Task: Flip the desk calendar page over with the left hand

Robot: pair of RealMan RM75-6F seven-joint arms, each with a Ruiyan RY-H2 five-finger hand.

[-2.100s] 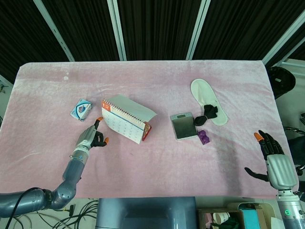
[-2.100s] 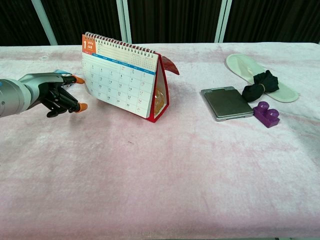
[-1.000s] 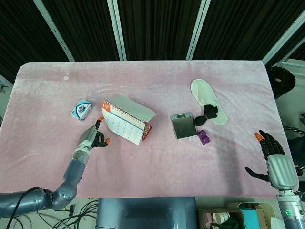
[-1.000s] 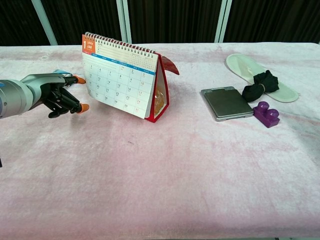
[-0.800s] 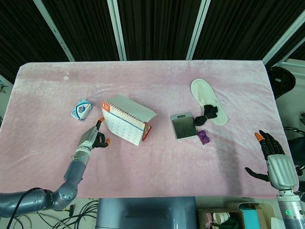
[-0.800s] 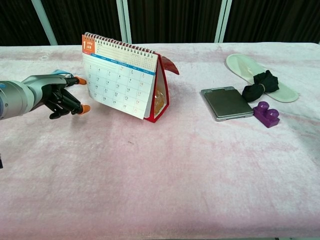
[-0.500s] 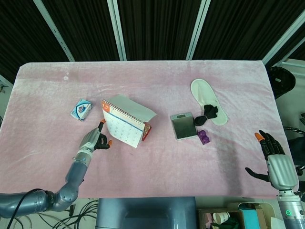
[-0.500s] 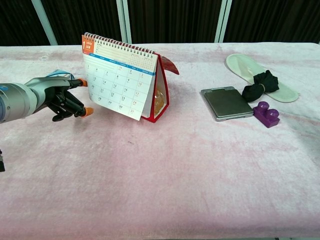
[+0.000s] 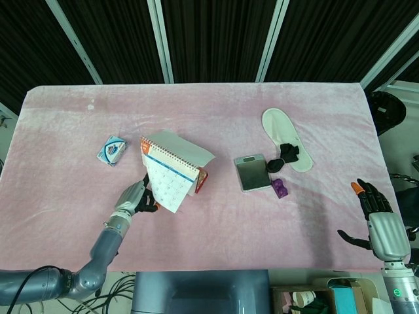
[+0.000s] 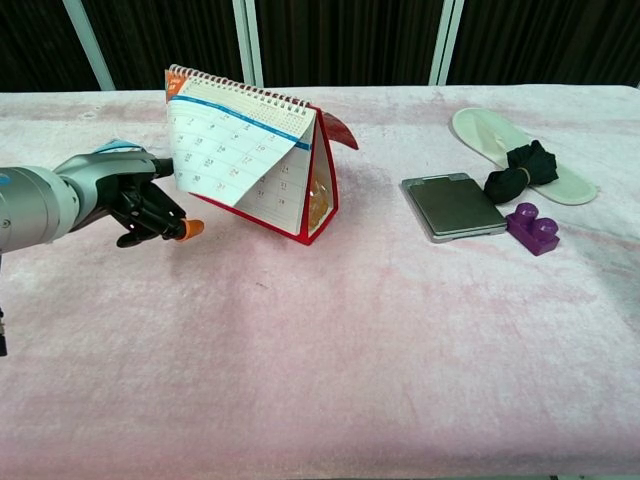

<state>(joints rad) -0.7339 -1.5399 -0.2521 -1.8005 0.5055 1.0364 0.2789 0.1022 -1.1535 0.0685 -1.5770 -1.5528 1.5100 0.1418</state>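
Pink plush cloth (image 9: 262, 222) covers the whole table. Behind it: black pleated curtains (image 9: 216, 39) split by white vertical posts (image 9: 159, 39) (angled in head view). Lighting even, soft shadows.

The front page (image 10: 235, 150) of the desk calendar (image 10: 262, 160) is lifted outward at its lower edge by the left hand (image 10: 135, 205); the fingers are placed under the page's left side; a grey scale (image 10: 452, 206), a purple block (image 10: 532, 228) and a white slipper (image 10: 520, 155) are seen on the pink cloth (image 10: 350, 350) to the right.
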